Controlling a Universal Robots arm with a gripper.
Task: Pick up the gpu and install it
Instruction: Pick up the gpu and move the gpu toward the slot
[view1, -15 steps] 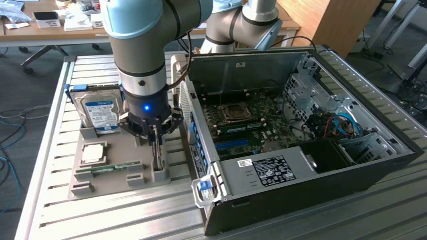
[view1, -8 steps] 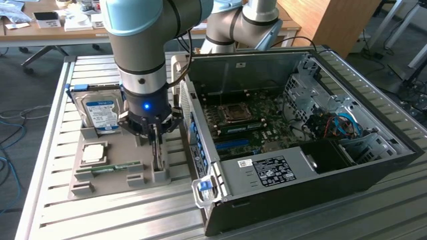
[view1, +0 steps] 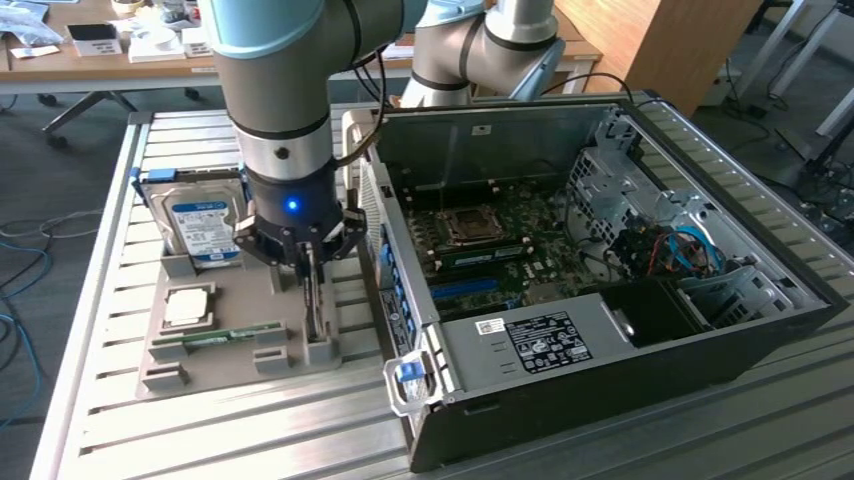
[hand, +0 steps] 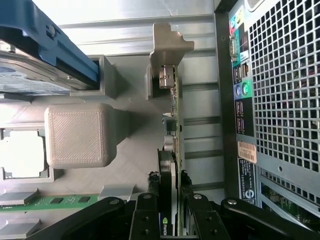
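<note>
The gpu (view1: 312, 312) stands on edge in a slot of the grey printed holder (view1: 220, 372), just beside the open computer case (view1: 694, 340). In the wrist view the gpu (hand: 174, 120) is seen edge-on, a thin green board with its silver bracket end resting in a grey support post (hand: 167, 45). My gripper (view1: 311, 262) hangs straight down over the card. Its black fingers (hand: 151, 202) press against both faces of the board, so my gripper (hand: 170, 202) is shut on it. The card still sits in its slot.
On the holder also stand a silver hard drive with a blue-white label (view1: 200, 222), a CPU (view1: 186, 305) and a narrow green RAM stick (view1: 230, 335). The case's motherboard (view1: 497, 250) lies exposed. Its rear panel (hand: 280, 100) is close beside the card.
</note>
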